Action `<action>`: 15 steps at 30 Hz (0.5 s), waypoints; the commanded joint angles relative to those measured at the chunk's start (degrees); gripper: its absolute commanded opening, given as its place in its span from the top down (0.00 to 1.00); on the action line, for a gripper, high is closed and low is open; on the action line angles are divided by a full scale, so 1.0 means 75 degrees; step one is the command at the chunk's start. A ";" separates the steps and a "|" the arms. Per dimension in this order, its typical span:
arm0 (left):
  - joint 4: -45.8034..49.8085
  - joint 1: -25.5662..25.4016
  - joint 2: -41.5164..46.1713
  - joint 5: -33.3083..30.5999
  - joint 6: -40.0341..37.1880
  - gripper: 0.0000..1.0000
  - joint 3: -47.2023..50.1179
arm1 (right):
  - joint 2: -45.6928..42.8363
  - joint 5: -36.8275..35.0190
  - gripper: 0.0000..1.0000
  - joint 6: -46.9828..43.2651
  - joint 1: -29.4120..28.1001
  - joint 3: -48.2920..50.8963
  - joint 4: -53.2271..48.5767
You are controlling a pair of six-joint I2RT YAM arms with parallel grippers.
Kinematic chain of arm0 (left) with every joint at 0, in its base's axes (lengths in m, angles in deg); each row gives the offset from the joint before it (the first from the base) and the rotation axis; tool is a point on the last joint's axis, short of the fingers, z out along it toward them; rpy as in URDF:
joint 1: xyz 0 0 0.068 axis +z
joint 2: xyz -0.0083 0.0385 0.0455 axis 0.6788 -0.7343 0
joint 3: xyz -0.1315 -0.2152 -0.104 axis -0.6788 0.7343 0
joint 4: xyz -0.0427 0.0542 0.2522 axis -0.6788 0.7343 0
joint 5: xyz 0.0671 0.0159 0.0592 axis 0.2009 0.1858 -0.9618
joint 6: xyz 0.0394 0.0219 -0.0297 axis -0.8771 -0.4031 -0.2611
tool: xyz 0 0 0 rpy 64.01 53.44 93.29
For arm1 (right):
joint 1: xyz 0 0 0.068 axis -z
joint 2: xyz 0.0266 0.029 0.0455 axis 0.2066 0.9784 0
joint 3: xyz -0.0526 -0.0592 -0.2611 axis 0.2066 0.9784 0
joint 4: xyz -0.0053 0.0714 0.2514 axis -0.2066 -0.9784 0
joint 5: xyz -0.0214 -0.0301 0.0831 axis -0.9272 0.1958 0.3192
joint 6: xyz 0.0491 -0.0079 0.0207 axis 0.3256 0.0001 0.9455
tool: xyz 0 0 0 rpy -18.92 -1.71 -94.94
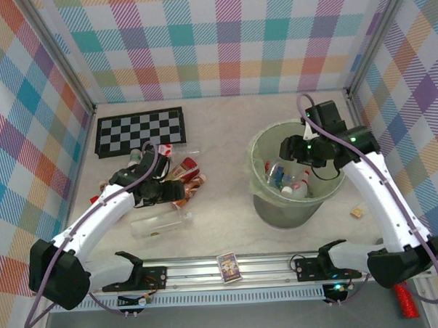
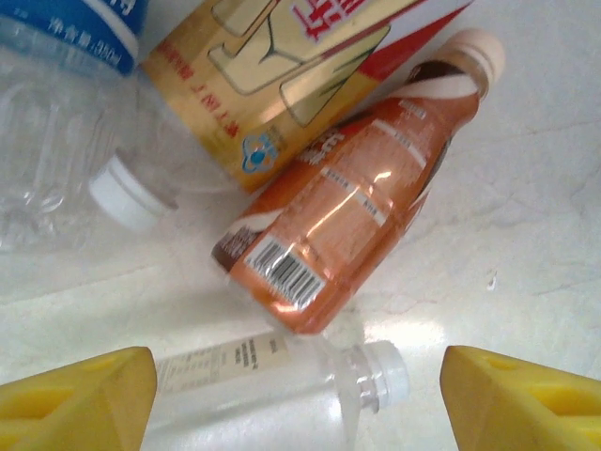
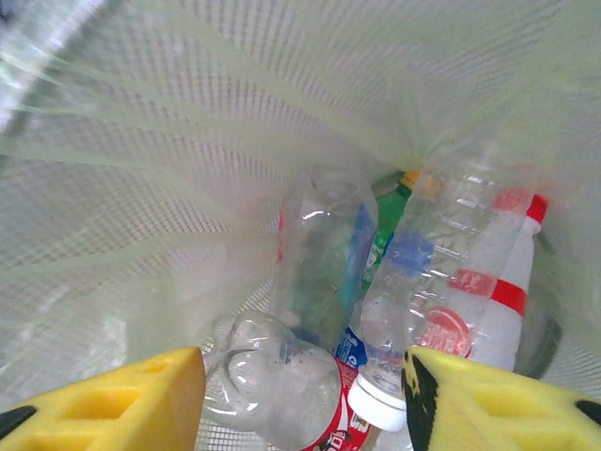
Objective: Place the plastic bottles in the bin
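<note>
A pile of plastic bottles (image 1: 184, 174) lies left of centre on the table. My left gripper (image 1: 175, 190) is open just beside it. In the left wrist view an orange-brown bottle (image 2: 347, 216) lies slantwise, and a clear bottle with a white cap (image 2: 282, 381) lies low between my yellow fingers (image 2: 80, 399). A clear blue-label bottle (image 2: 56, 122) is at the left. Another clear bottle (image 1: 162, 223) lies alone nearer the front. My right gripper (image 1: 300, 152) hangs open and empty over the pale green bin (image 1: 268, 205). Several bottles (image 3: 319, 272) rest in the bin's bottom between its fingers (image 3: 103, 404).
A clear bottle with a yellow-and-red label lies in the pile. A chessboard (image 1: 140, 131) lies at the back left. A small picture card box (image 1: 229, 266) sits on the front rail, a small tan item (image 1: 358, 212) right of the bin, and a red glittery stick (image 1: 405, 301) at the front right.
</note>
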 commanded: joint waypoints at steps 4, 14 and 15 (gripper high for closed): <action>0.1615 -0.0199 0.0424 -0.0082 0.0723 0.16 -0.0349 | -0.0019 0.0050 0.33 -0.0108 0.0090 -0.0194 0.0011; 0.2149 -0.0676 0.1769 -0.0444 0.4445 0.00 0.0185 | 0.0460 0.0193 0.28 -0.0470 0.0166 -0.0478 0.0027; 0.1921 -0.0670 0.1929 -0.0464 0.4821 0.00 0.0303 | 0.0478 0.0223 0.28 -0.0497 0.0183 -0.0499 0.0015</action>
